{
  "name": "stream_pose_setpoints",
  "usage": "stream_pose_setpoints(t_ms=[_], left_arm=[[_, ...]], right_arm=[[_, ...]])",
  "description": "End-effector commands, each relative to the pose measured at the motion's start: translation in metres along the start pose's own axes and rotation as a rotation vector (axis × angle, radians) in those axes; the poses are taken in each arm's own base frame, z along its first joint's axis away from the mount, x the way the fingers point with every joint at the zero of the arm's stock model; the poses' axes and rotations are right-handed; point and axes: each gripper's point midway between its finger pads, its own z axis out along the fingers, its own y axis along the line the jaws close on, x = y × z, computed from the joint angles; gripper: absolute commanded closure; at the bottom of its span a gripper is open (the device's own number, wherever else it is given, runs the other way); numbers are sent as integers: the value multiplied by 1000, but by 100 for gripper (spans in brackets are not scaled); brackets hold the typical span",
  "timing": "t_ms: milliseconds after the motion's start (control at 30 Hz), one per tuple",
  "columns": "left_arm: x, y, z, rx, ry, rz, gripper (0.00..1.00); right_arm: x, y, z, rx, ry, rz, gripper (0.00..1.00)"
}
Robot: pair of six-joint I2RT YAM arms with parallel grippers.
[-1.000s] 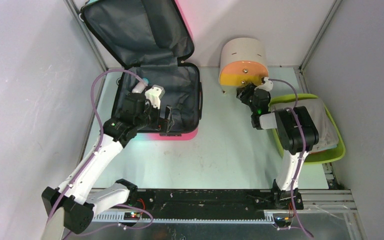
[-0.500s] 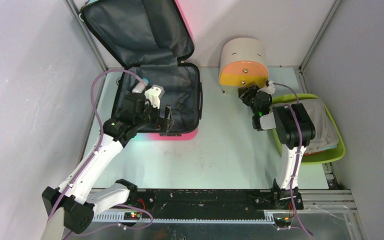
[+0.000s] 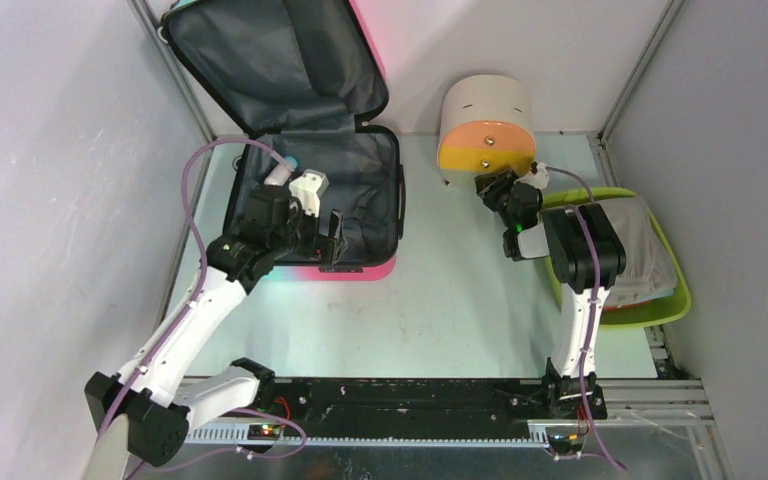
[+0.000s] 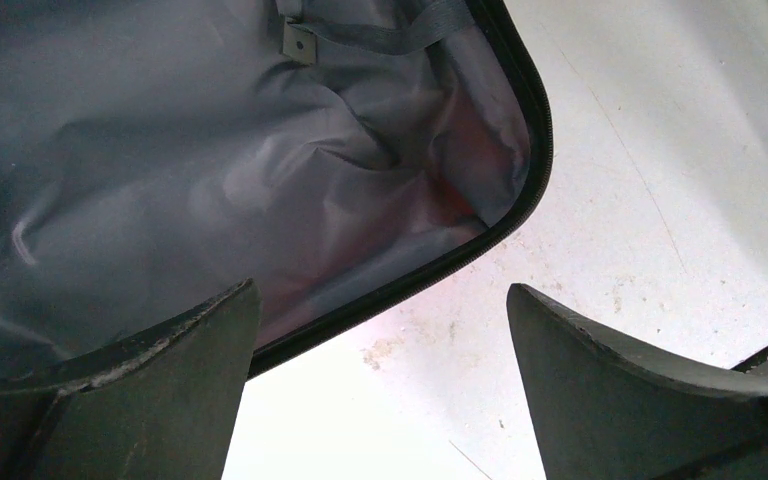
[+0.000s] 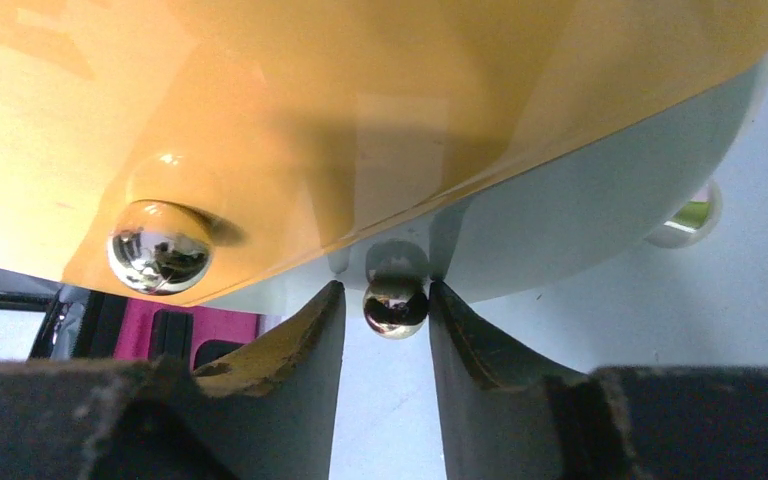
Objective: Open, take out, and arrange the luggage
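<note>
Counter [image 3: 440, 300]: pale and scuffed, carries everything here. Luggage [image 3: 370, 185]: lies wide open at the back left of the counter, dark grey lining up; props its lid [image 3: 260, 60] upright against the back wall, lining facing forward; shows a pink shell edge along the near side and black zipper trim [image 4: 525, 150] around the rim. Tray [image 3: 665, 312]: lime green, sits well to the right of the luggage and a little nearer the arm bases; holds a crumpled grey-beige cloth [image 3: 650, 235]. Cylinder [image 3: 482, 105]: beige, lies on its side to the right of the luggage, between it and the tray, orange-yellow face turned forward. Left claw [image 4: 380, 290]: hangs over the near right corner of the luggage, one finger above the lining, the other above bare counter just outside the rim; stands wide open, grips nothing. Right claw [image 5: 387, 300]: well right of the luggage, close up against the cylinder's face; brackets a small chrome knob [image 5: 395, 310] with narrowed jaws, one finger at the knob's edge, the other a sliver off; cannot tell whether truly clamped. Strap [image 4: 400, 25]: grey webbing with a small buckle [image 4: 298, 40], lies slack on the lining inside the luggage. Second chrome knob [image 5: 160, 247]: sits on the orange face, on the luggage side of the bracketed one
</note>
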Motion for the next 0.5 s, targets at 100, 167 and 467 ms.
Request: stream_pose_setpoints(t_ms=[100, 167, 467], left_arm=[[-20, -2, -5, 13, -57, 0, 0], [-20, -2, -5, 14, -57, 0, 0], [-23, -1, -7, 10, -77, -7, 0]], right_arm=[[-11, 23, 10, -68, -18, 21, 70], [-9, 24, 9, -68, -10, 20, 77], [2, 33, -8, -58, 57, -46, 83]])
